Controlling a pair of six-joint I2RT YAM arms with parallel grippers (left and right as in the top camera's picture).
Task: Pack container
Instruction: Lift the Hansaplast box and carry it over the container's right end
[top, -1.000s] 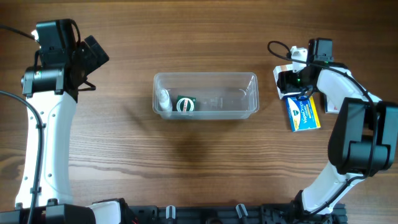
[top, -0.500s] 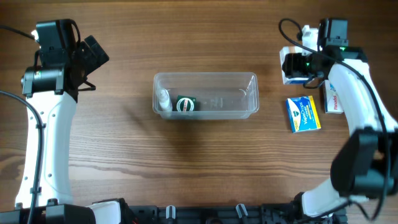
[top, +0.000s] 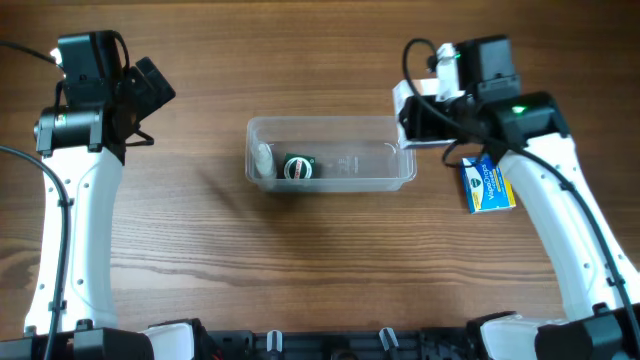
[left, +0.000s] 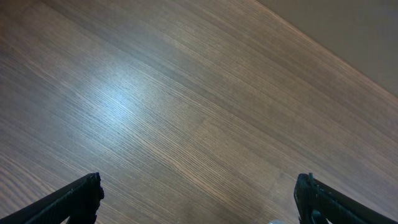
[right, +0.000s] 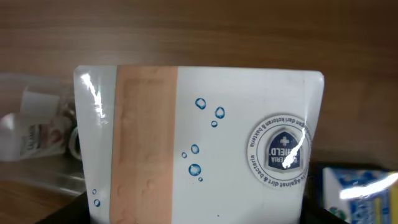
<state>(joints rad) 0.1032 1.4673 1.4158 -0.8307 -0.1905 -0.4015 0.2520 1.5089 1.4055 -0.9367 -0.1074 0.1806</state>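
1 white plaster box reading "SHIELD" sits gripped in the right claw; left claw gapes.

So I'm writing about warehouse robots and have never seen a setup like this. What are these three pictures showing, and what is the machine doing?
These are two white robot arms at a wooden table, each ending in a two-finger pincer. The wide picture looks straight down from above; the other two come from small cameras on the wrists.

In the middle stands the container, a clear plastic tub that already holds a small white bottle and a round green item. A blue box lies to its right on the table.

The right pincer grips a white plaster box with a tan strip and blue droplets, and holds it at the tub's right end. Its wrist camera is filled by that box.

The left pincer is open and empty, off at the far left; its camera sees only bare wood.
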